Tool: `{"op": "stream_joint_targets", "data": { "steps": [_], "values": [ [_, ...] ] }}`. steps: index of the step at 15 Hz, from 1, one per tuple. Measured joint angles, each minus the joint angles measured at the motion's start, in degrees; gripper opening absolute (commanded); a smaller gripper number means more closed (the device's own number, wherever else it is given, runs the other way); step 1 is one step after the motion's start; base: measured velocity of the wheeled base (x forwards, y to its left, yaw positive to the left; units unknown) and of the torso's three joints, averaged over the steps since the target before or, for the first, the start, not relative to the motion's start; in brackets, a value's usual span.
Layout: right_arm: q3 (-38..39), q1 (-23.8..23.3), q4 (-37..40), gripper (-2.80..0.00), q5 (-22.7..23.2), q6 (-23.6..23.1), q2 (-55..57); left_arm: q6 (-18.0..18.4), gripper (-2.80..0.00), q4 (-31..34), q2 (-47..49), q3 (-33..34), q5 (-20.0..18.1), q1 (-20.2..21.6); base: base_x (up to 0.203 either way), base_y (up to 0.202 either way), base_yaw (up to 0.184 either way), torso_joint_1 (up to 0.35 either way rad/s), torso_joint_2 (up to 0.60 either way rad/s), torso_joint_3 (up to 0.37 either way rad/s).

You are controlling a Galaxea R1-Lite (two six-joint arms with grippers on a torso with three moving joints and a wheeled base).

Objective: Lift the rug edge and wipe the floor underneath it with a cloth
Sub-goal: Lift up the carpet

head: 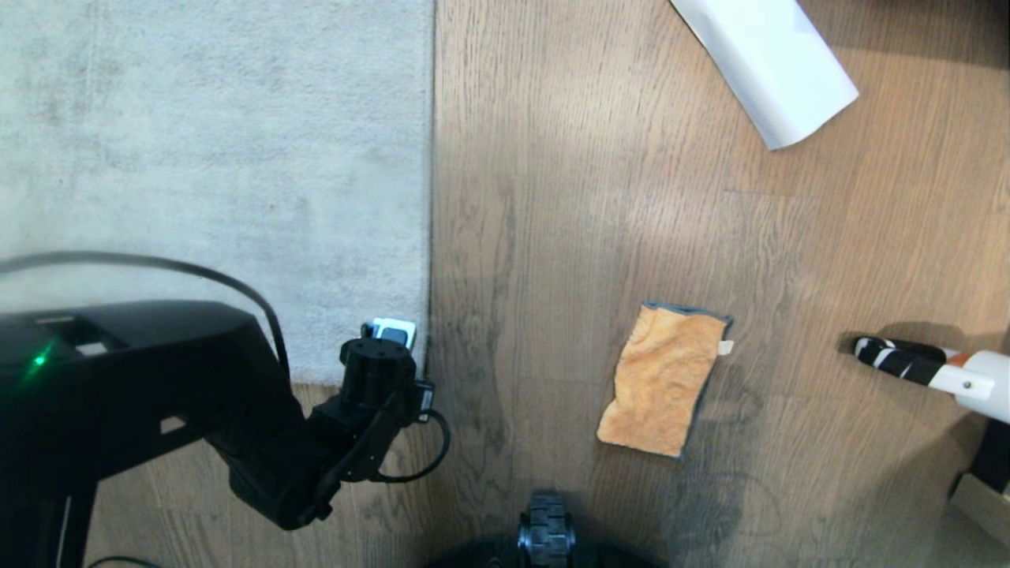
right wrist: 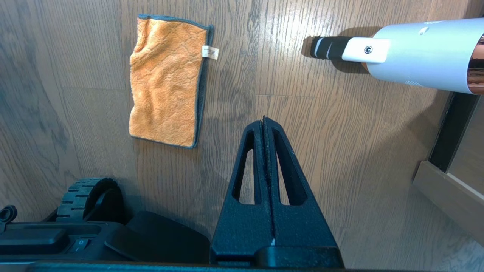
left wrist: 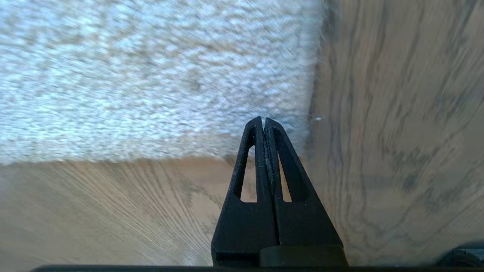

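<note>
Warm light falls in pale patches across the wood planks here, dark grain swirling through them. A white roll of paper (head: 769, 67) lies at the far right. On the right edge, a white tube with a black-and-white striped tip (head: 931, 367) casts a shadow, and a wooden ledge (right wrist: 448, 196) runs along that side.

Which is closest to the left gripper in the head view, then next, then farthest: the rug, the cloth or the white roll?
From the left gripper:
1. Rug, right at its corner.
2. Cloth, on the floor to the right.
3. White roll, top right, farthest.
</note>
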Motion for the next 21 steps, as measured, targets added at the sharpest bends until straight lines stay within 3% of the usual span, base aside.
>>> {"op": "stream_joint_targets", "data": {
  "steps": [3, 4, 9, 15, 21],
  "values": [
    [0.0, -0.07, 0.0, -2.8, 0.0, 0.02, 0.0, -0.09, -2.8, 0.27, 0.36, -0.84, 0.02, -0.79, 0.0, 0.0, 0.0, 0.0, 0.0, 0.0],
    [0.0, -0.05, 0.0, -2.8, 0.0, -0.02, 0.0, -0.11, 0.0, 0.24, 0.39, -0.93, 0.04, -1.08, 0.0, 0.0, 0.0, 0.0, 0.0, 0.0],
    [0.0, -0.02, 0.0, -2.8, 0.0, 0.02, 0.0, -0.11, 0.0, 1.01, -0.27, -0.95, 0.27, -3.04, 0.0, 0.0, 0.0, 0.0, 0.0, 0.0],
    [0.0, -0.07, 0.0, -2.8, -0.02, 0.0, 0.0, 0.07, 0.0, 12.38, -4.3, -1.38, 0.52, -3.52, 0.0, 0.0, 0.0, 0.0, 0.0, 0.0],
    [0.0, -0.02, 0.0, -2.8, 0.0, 0.0, 0.0, 0.35, 0.0, 14.47, -4.59, -0.96, 1.12, -3.41, 0.0, 0.0, 0.0, 0.0, 0.0, 0.0]
  ]
}}
